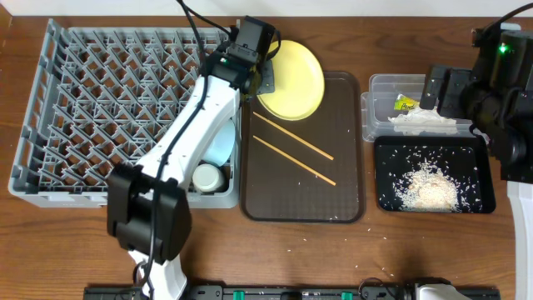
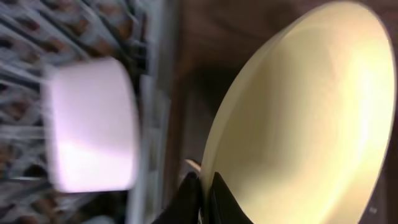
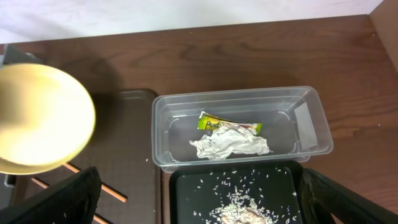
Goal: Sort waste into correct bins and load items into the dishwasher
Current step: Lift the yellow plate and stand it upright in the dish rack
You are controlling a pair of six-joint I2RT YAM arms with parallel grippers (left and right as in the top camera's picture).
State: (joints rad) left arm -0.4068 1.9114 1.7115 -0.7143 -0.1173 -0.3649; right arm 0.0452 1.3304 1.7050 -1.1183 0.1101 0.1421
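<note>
My left gripper (image 1: 263,82) (image 2: 204,186) is shut on the rim of the round yellow plate (image 1: 293,79) (image 2: 311,112), holding it tilted between the grey dish rack (image 1: 108,92) and the brown serving tray (image 1: 333,200). The plate also shows in the right wrist view (image 3: 43,118). Two chopsticks (image 1: 291,136) lie on the brown tray. A light blue bowl (image 1: 221,142) and a small white cup (image 1: 206,177) sit in the rack. My right gripper (image 1: 439,92) (image 3: 199,202) is open above the clear tub behind the black tray (image 1: 387,167) (image 3: 186,186), which holds rice (image 1: 429,187) (image 3: 242,208).
The clear tub (image 1: 375,87) (image 3: 311,118) holds the yellow-green wrapper (image 1: 405,103) (image 3: 227,124) and crumpled paper (image 1: 420,121) (image 3: 230,146). A blurred white vessel (image 2: 93,124) sits in the rack near the plate. Loose rice grains (image 1: 383,242) lie in the black tray.
</note>
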